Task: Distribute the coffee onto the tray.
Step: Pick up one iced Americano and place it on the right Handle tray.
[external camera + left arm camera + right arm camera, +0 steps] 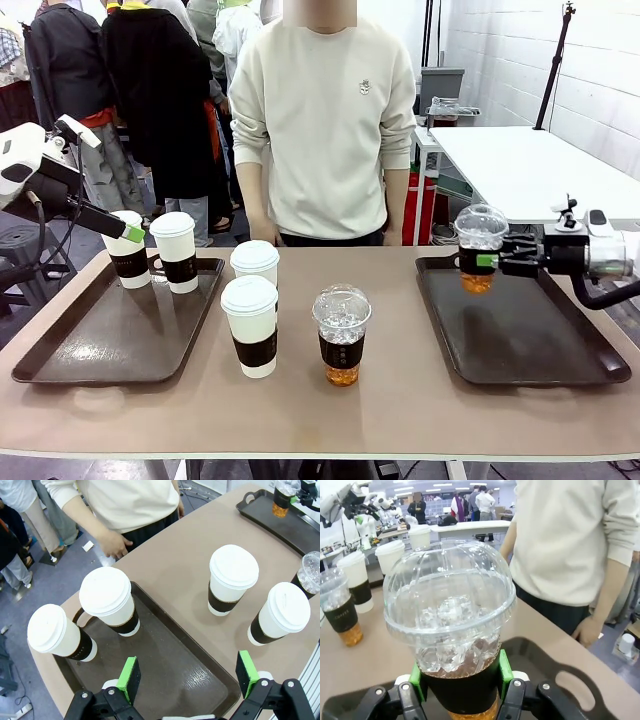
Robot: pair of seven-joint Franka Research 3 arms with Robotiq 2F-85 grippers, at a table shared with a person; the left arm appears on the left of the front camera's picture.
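My right gripper (pixel 487 260) is shut on the dark sleeve of a clear dome-lidded coffee cup (pixel 478 240) with ice and amber liquid. It holds the cup upright over the far-left part of the right tray (pixel 530 330). In the right wrist view the cup (pixel 450 605) stands between the green pads (pixel 504 672); its base is hidden. My left gripper (pixel 187 672) hangs open over the left tray (pixel 165 670). Two white lidded cups (pixel 107 600) (pixel 55 632) stand on that tray. In the front view my left gripper (pixel 131 233) is beside the leftmost cup (pixel 127 255).
Two white lidded cups (pixel 254 262) (pixel 250 325) and a clear dome-lidded cup (pixel 341 335) stand on the table between the trays. A person in a cream sweater (pixel 320 120) stands at the far edge, hands hanging down. A white table (pixel 540 170) is behind on the right.
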